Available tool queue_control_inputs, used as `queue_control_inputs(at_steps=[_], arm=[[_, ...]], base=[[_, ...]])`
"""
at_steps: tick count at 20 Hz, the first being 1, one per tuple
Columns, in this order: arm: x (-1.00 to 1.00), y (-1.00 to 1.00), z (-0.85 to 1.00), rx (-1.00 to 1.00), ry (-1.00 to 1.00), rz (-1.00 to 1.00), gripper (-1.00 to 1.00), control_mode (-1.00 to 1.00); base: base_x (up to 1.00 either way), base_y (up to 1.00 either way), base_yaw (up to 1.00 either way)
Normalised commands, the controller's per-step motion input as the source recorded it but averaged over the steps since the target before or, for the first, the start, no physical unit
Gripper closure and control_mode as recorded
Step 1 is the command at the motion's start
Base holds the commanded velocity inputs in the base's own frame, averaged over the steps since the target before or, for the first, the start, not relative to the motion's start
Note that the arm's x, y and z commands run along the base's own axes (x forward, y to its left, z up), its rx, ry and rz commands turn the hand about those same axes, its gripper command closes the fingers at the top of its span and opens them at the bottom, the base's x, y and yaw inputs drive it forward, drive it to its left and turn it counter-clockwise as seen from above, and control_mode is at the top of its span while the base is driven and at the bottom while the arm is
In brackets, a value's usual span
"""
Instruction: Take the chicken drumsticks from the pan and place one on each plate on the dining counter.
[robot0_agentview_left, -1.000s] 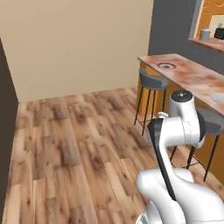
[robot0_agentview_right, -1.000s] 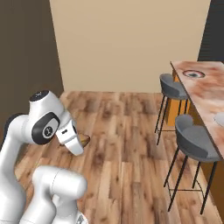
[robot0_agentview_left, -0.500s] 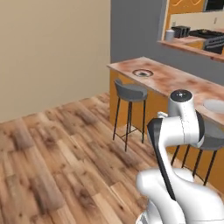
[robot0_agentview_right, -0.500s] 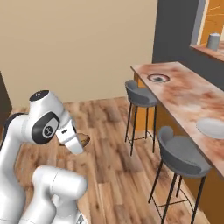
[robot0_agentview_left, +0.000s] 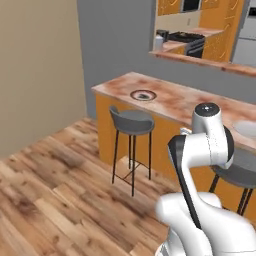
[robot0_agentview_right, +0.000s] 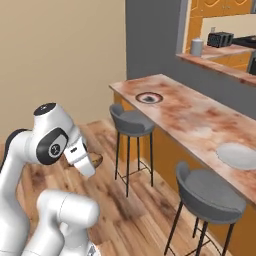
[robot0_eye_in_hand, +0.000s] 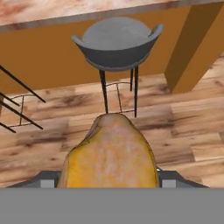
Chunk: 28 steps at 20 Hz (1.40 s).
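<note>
The claw was clamped on a chicken drumstick whose long axis ran straight out ahead of it, and the dining counter with its plates lay above and beyond.

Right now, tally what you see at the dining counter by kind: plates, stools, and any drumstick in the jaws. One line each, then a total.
Plates: 2, dark-rimmed plate and pale grey plate, both on the dining counter.
Stools: 2, far stool and near stool.
Drumsticks: 1, chicken drumstick, held in the jaws.
Total: 5

A home kitchen: marble dining counter with stools (stove behind).
</note>
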Motion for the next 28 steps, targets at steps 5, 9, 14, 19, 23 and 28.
queue_control_inputs(at_steps=[5,9,14,19,23,28], arm=[[0.00,0.00,0.00,0.00,0.00,0.00,1.00,1.00],[0.00,0.00,0.00,0.00,0.00,0.00,1.00,1.00],[0.00,0.00,0.00,0.00,0.00,0.00,1.00,1.00],[0.00,0.00,0.00,0.00,0.00,0.00,1.00,1.00],[0.00,0.00,0.00,0.00,0.00,0.00,1.00,1.00],[0.00,0.00,0.00,0.00,0.00,0.00,1.00,1.00]], base=[[1.00,0.45,-0.43],[1.00,0.48,-0.38],[1.00,0.38,-0.35],[1.00,0.28,-0.32],[1.00,0.14,-0.32],[0.82,0.06,-0.31]])
